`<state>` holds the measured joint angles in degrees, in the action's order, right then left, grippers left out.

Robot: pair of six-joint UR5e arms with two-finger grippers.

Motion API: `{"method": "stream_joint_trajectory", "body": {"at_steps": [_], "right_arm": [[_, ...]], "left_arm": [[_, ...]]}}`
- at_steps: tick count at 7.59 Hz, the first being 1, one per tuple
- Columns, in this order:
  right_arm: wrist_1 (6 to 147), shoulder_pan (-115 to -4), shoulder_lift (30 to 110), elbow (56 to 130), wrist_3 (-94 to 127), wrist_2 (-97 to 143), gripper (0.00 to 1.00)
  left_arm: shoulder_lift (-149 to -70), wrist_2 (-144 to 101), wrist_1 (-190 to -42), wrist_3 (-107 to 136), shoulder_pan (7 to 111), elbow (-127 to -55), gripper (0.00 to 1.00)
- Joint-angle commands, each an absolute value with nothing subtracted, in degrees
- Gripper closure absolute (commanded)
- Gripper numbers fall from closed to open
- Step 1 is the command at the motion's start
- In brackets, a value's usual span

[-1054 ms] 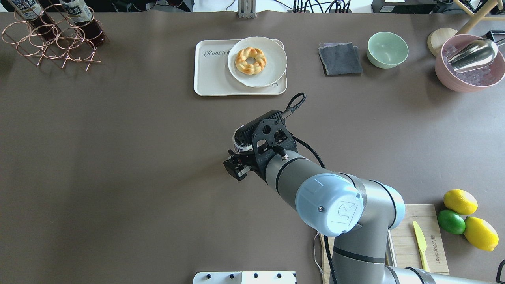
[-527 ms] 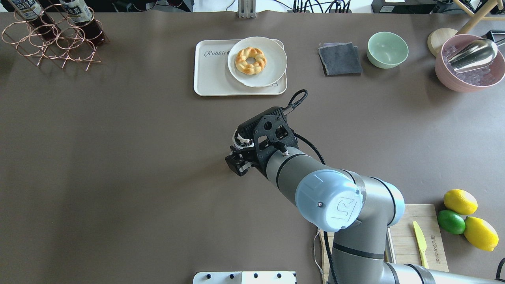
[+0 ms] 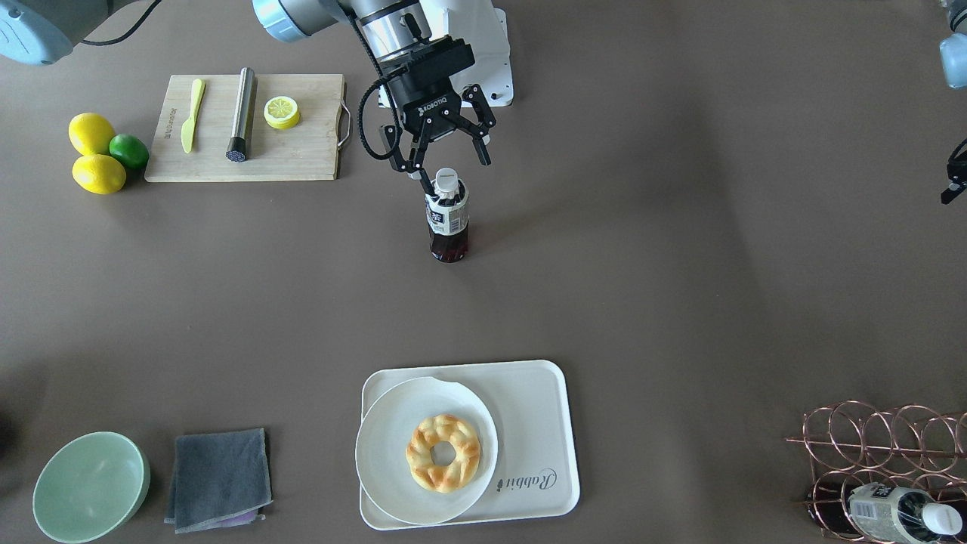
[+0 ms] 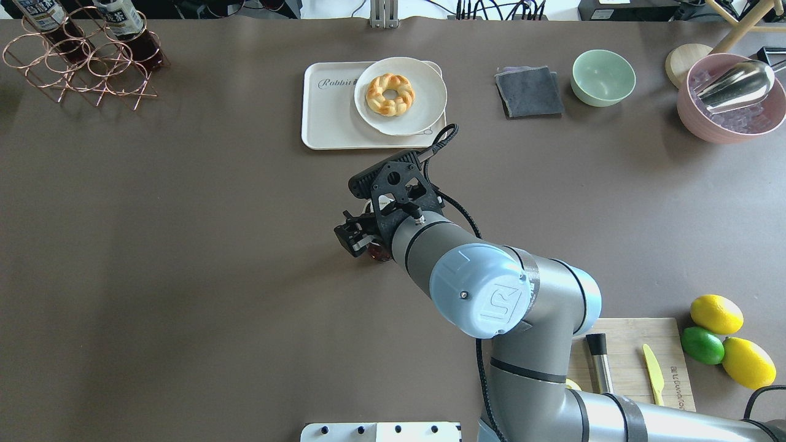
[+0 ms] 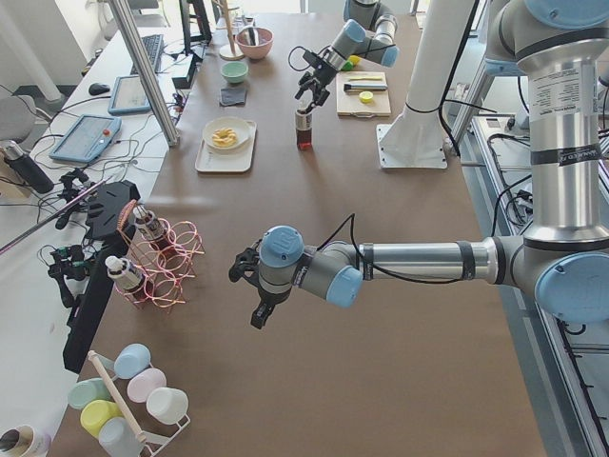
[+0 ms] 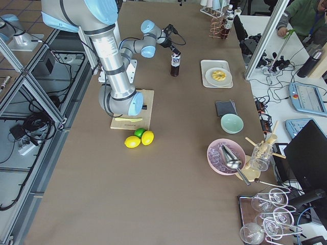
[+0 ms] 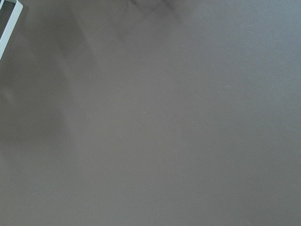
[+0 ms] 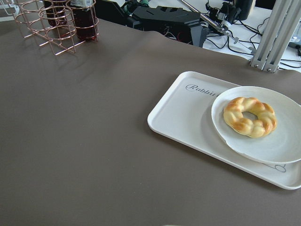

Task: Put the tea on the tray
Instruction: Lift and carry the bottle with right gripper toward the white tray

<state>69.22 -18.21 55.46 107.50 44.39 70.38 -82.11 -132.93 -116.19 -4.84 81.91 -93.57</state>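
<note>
The tea is a small bottle of dark liquid with a white cap. It stands upright on the brown table, away from the tray. My right gripper is open, its fingers spread on either side of the cap without closing on it. In the overhead view my right wrist covers most of the tea. The cream tray with "Rabbit" print shows in the overhead view and the right wrist view. My left gripper hovers over bare table. I cannot tell whether it is open.
A round white plate with a braided doughnut fills the tray's right half. A copper wire rack holds two look-alike bottles. There is also a grey cloth, a green bowl, a pink bowl, and a cutting board with lemons.
My right arm has moved forward and left, toward the tray. The bottle's dark base now shows under the wrist.
</note>
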Motion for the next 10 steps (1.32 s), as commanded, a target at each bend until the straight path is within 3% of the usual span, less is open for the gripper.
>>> {"method": "stream_joint_trajectory", "body": {"at_steps": [1, 3, 8, 9, 10], "right_arm": [[69.2, -18.7, 56.5, 107.7, 44.6, 70.4, 0.13], [69.2, -18.7, 56.0, 107.7, 44.9, 70.4, 0.26], [69.2, -18.6, 56.4, 107.6, 45.0, 70.4, 0.26], [69.2, -18.5, 56.3, 107.6, 45.0, 70.4, 0.34], [69.2, -18.5, 56.3, 107.7, 45.0, 70.4, 0.56]], "left_arm": [[-82.2, -133.0, -116.2, -4.8, 81.9, -93.7, 0.01], [-82.2, -133.0, -116.2, -4.8, 81.9, -93.6, 0.01], [-82.2, -133.8, -116.2, -4.8, 81.9, -93.5, 0.01], [-82.2, -133.8, -116.2, -4.8, 81.9, -93.6, 0.01], [-82.2, -133.8, -116.2, -4.8, 81.9, -93.6, 0.01]]}}
